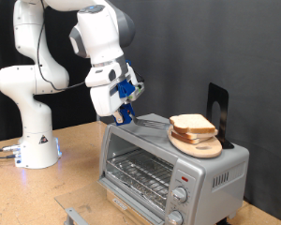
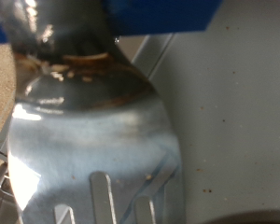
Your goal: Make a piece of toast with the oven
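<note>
Gripper [image 1: 125, 114] above oven [image 1: 169, 169] top, toast [image 1: 191, 125] stacked on board.

This looks like a robotics lab: a white robot arm [image 1: 47, 66] is bolted onto a plain wooden worktop [image 1: 80, 169] beside a silver toaster oven [image 1: 169, 164], with black curtain [image 1: 225, 47] behind the oven.

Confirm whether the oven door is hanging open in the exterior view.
Yes, the oven has its glass door folded down open, with the wire rack visible behind it.
</note>
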Available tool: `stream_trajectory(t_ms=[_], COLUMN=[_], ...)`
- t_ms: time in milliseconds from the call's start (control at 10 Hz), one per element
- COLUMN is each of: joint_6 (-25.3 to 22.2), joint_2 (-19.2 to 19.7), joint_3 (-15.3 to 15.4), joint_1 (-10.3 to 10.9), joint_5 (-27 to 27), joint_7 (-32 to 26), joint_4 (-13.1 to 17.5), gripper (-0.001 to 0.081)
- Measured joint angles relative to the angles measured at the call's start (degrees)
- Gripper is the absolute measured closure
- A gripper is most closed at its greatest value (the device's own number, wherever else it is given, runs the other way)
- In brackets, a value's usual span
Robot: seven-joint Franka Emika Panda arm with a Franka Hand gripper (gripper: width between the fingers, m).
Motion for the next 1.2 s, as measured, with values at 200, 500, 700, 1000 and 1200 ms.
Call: stream_trajectory(t_ms=[200,500,700,1000,1200], joint_6=[0.0,0.0,-0.02,-0.11,-0.02], joint_2=[0.0,-0.07,-0.48,-0.65,-0.04], joint_3=[0.63,0.74,0.48,0.57,1.35], joint_1=[0.02,0.05,0.05,0.0,-0.05], joint_5=[0.09,1.52,2.83,2.3,0.28], joint_7=[0.04,-0.33,-1.28,-0.96,1.84], joint_4=[0.02,0.35,0.47,0.57,0.71], gripper=[0.0355,0.0355,0.0355,0.0355,0.0355])
